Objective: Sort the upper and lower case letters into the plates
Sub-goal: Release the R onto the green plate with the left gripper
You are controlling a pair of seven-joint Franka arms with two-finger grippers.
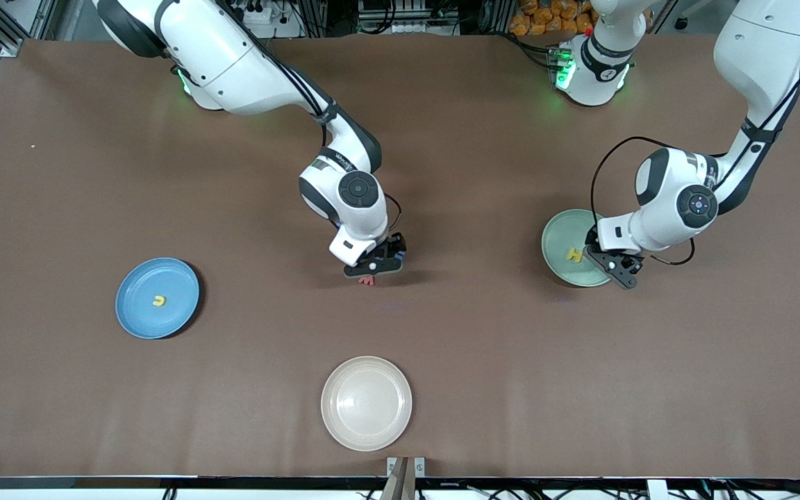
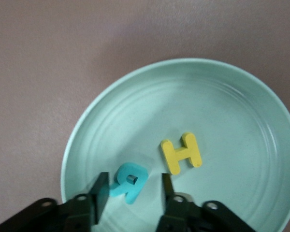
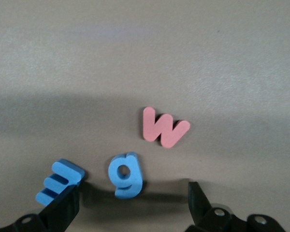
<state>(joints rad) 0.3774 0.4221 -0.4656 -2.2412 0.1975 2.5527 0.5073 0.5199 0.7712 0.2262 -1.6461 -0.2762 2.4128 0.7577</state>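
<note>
I've got the right gripper (image 3: 130,200) spread open low over the small chunky blue letter g (image 3: 124,175), beside the red w (image 3: 162,126), so I'd centre before pinching, while the left gripper (image 2: 131,191), open, waits over the mint green plate (image 2: 241,96).

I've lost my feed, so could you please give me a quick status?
Left claw open over mint plate, teal R between fingers. Right claw open over blue g. Nothing blocking.
</note>
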